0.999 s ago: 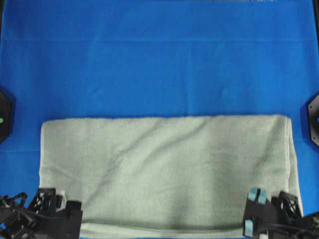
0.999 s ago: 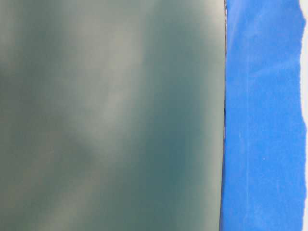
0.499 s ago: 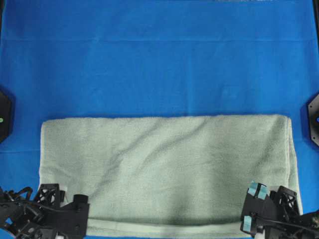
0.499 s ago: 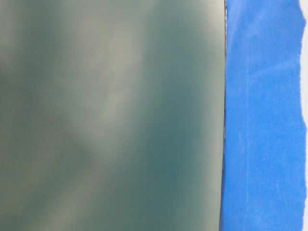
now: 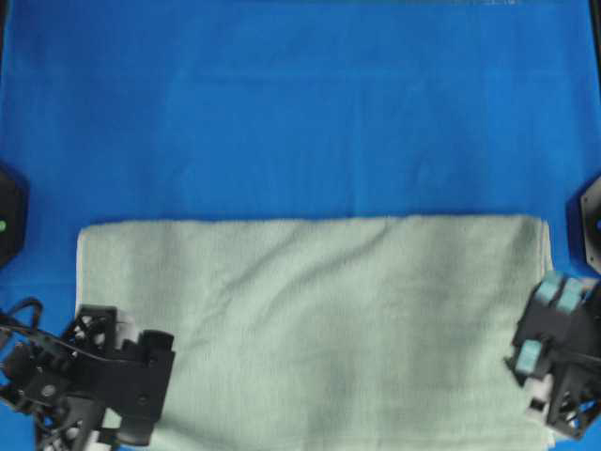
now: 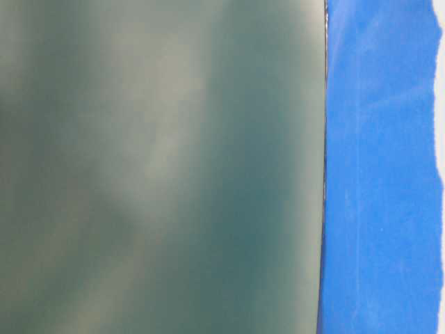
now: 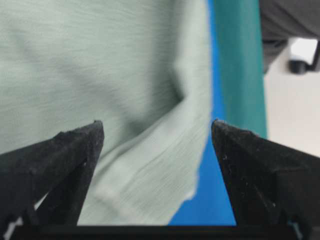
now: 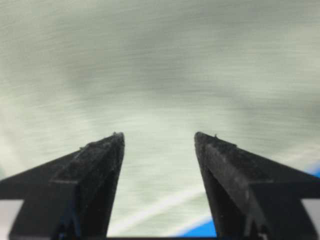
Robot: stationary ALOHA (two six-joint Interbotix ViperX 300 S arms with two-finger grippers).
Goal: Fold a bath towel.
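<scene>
The bath towel (image 5: 319, 324) lies flat as a wide pale green rectangle on the blue cloth (image 5: 300, 113) that covers the bench, filling the lower half of the overhead view from about 8 o'clock across to 4 o'clock. Its upper edge runs straight and level; its lower edge reaches the bottom of that view.

The left gripper (image 7: 157, 131) sits at 7 o'clock over the towel's lower left corner. Its jaws stand wide apart with nothing between them; in the left wrist view the towel's hemmed corner (image 7: 150, 185) lies below the gap, blue cloth beside it.

The right gripper (image 8: 159, 136) sits at 4 o'clock, over the towel's right edge. Its jaws are also spread wide and hold nothing, with blurred green terry, the towel's pale edge and some blue cloth below them.

The table-level view is mostly filled by a blurred grey-green surface, with a blue strip and a sliver of white down its right side.
</scene>
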